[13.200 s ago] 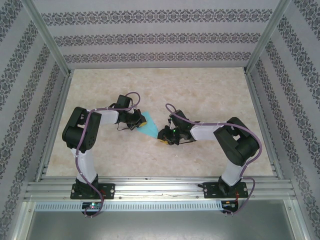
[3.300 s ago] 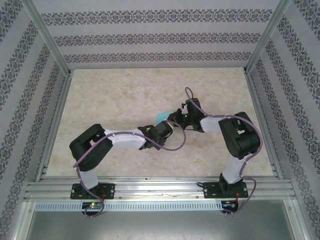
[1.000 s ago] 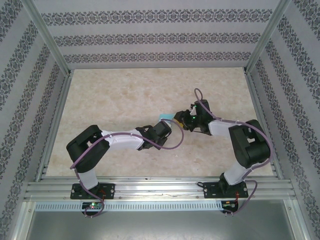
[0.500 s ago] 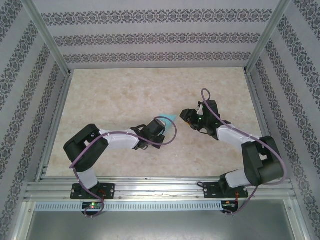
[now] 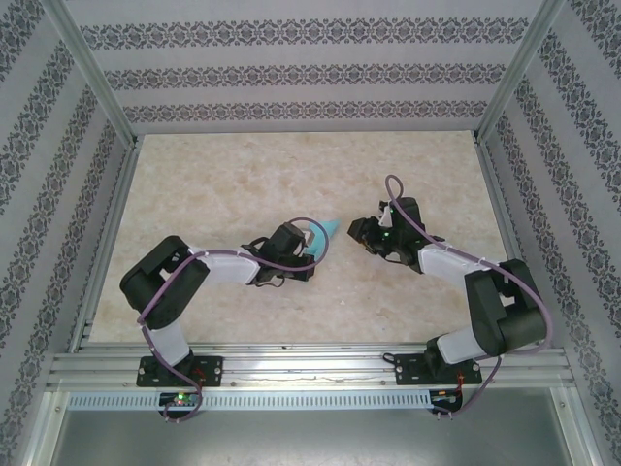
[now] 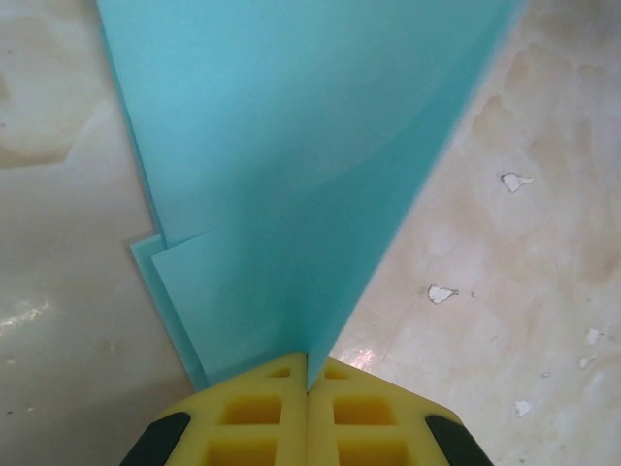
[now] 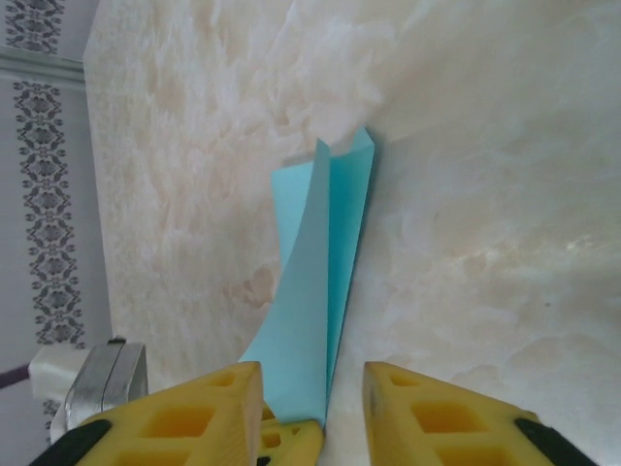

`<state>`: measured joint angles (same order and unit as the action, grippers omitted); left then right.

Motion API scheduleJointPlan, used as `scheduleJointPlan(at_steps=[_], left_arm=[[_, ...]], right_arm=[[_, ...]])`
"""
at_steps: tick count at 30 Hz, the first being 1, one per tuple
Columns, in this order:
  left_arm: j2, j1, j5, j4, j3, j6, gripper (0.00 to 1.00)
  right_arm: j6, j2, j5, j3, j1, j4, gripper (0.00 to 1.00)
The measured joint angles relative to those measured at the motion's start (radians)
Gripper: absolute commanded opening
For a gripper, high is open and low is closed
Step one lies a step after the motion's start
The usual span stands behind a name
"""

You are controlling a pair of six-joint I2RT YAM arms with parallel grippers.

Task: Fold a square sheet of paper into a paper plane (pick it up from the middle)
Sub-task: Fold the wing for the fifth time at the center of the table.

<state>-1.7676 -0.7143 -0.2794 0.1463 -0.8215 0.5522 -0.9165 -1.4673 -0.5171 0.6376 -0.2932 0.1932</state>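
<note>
The paper plane (image 5: 329, 229) is a slim folded dart of turquoise paper at the middle of the table. My left gripper (image 5: 310, 245) is shut on it. In the left wrist view the yellow fingers (image 6: 262, 413) press together on its centre crease, and the paper plane (image 6: 291, 146) fans out ahead with layered flaps on the left. My right gripper (image 5: 356, 233) is just to the right of it. Seen from the right wrist, my right gripper (image 7: 310, 377) is open with the paper plane (image 7: 325, 262) standing between its jaws, nearer the left finger.
The beige marbled tabletop (image 5: 213, 184) has free room on all sides. Aluminium rails (image 5: 291, 367) run along the near edge, and patterned walls (image 5: 291, 73) close in the back and sides. Small white chips (image 6: 516, 181) mark the surface.
My left gripper has moved right and toward the near edge with the paper plane in it. The right gripper has moved right, away from the paper, and its jaws have widened a little.
</note>
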Motion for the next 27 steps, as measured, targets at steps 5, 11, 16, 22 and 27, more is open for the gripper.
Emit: scheduleJointPlan(at_steps=[5, 11, 16, 22, 27], left_arm=[[-0.015, 0.022, -0.069, 0.039, 0.006, 0.033, 0.00], [-0.040, 0.038, -0.155, 0.080, 0.006, 0.063, 0.00], [-0.053, 0.055, -0.198, 0.087, 0.002, 0.088, 0.00], [-0.080, 0.062, -0.253, 0.135, -0.001, 0.122, 0.00], [-0.084, 0.069, -0.272, 0.179, 0.017, 0.153, 0.00]], right_arm=[[0.000, -0.048, -0.035, 0.010, -0.041, 0.007, 0.25], [-0.001, -0.137, -0.067, 0.036, -0.098, 0.030, 0.15], [-0.012, -0.189, -0.080, 0.058, -0.140, 0.060, 0.10], [-0.026, -0.233, -0.077, 0.082, -0.157, 0.096, 0.10], [-0.030, -0.271, -0.071, 0.100, -0.149, 0.114, 0.10]])
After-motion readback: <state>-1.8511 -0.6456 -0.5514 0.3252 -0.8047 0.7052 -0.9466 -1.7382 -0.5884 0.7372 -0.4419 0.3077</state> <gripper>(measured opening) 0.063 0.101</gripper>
